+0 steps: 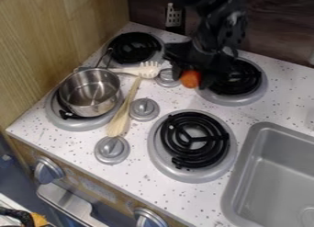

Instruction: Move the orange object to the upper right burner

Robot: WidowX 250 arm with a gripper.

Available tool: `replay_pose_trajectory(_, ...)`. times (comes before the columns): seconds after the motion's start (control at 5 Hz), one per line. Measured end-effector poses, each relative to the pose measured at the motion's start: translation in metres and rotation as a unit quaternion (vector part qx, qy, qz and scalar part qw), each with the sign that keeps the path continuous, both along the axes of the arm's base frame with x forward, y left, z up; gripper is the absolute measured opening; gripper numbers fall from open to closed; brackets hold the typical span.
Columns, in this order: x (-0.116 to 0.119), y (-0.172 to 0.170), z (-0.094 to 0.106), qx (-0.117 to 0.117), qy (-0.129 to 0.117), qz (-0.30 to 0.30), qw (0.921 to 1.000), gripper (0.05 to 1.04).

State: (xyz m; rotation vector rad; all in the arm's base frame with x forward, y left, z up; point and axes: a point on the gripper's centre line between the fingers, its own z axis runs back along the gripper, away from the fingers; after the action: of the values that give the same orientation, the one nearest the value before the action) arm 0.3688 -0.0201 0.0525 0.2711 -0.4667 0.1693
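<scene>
From where I stand, the black two-finger gripper [191, 80] hangs down over the back part of the speckled white desk [175, 99]. It is closed on the small, rounded orange object [191, 77], with one finger on each side of it. The orange object is just beside the upper right burner [246, 99], a black coil in a round grey pan, on the side toward the middle of the stove. The arm covers part of this coil. Near the orange object there is a small grey knob [165, 78], partly hidden.

On the lower left burner [76, 124] stands a shiny steel pot [91, 93], upright. Behind it is the upper left burner [133, 48], with a black coil. A pale wooden fork [148, 69] lies between these two burners and the knob, with its toothed head toward the gripper. A wooden spoon [121, 116] lies between the pot and a round grey dial [144, 109], and its wide end is near another grey dial [112, 150]. The lower right burner [195, 139] has also a black coil, and a grey sink [270, 175] is set in the desk, to the right of this burner.
</scene>
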Motion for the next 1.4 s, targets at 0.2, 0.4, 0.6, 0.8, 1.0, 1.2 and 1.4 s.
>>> replay_pose_trajectory(0.2, 0.026, -0.015, -0.014, 0.002, -0.045, -0.086, 0.9953, 0.638)
replay_pose_trajectory(0.4, 0.048, -0.027, -0.019, -0.009, -0.07, -0.137, 0.9881, 0.638)
replay_pose_trajectory(0.6, 0.067, -0.027, -0.018, 0.001, -0.096, -0.174, 0.9799, 0.638)
replay_pose_trajectory(0.8, 0.077, -0.032, -0.019, 0.004, -0.099, -0.196, 0.9757, 0.638)
replay_pose_trajectory(1.0, 0.083, -0.036, -0.021, -0.003, -0.108, -0.214, 0.9707, 0.638)
replay_pose_trajectory(1.2, 0.085, -0.035, -0.023, -0.01, -0.115, -0.219, 0.9689, 0.711)
replay_pose_trajectory(1.4, 0.085, -0.037, -0.023, -0.03, -0.109, -0.214, 0.9702, 0.979)
